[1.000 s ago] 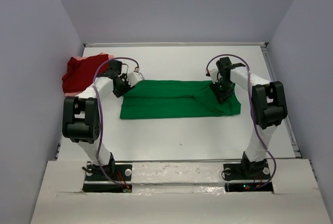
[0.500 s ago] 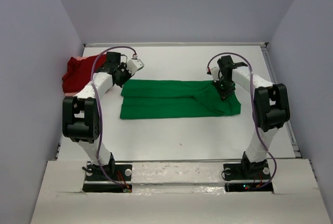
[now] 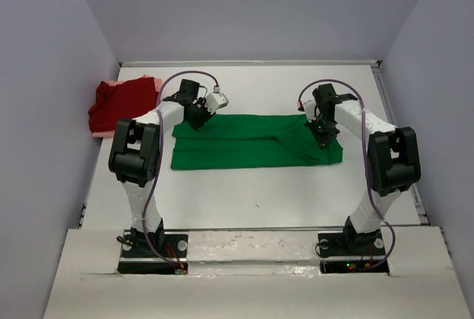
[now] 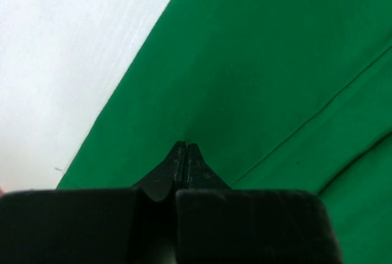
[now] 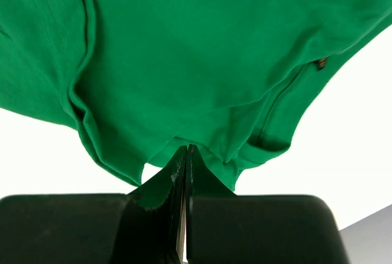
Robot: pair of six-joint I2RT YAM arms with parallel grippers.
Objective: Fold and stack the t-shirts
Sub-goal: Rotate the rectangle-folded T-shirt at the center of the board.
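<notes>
The bright green t-shirt (image 3: pixel 252 141) lies folded in a long band across the middle of the table. My left gripper (image 3: pixel 198 118) is at its far left corner, jaws shut, tips resting on the green cloth (image 4: pixel 263 62) with no cloth seen between them (image 4: pixel 185 146). My right gripper (image 3: pixel 324 132) is at the shirt's right end, shut just above the green cloth (image 5: pixel 202 43), which lies loose under the tips (image 5: pixel 187 149). The dark red t-shirt (image 3: pixel 118 104) lies crumpled at the far left, with the pale pink t-shirt (image 3: pixel 111 84) peeking out behind it.
The white table (image 3: pixel 259 186) has a raised rim at the back (image 3: pixel 252 63) and on the right side (image 3: pixel 404 149). Lilac walls close in on three sides. Purple cables loop over both arms.
My left gripper moved right from the shirt's left edge onto the green shirt's far left corner. The right gripper shifted slightly. The green shirt kept its shape.
</notes>
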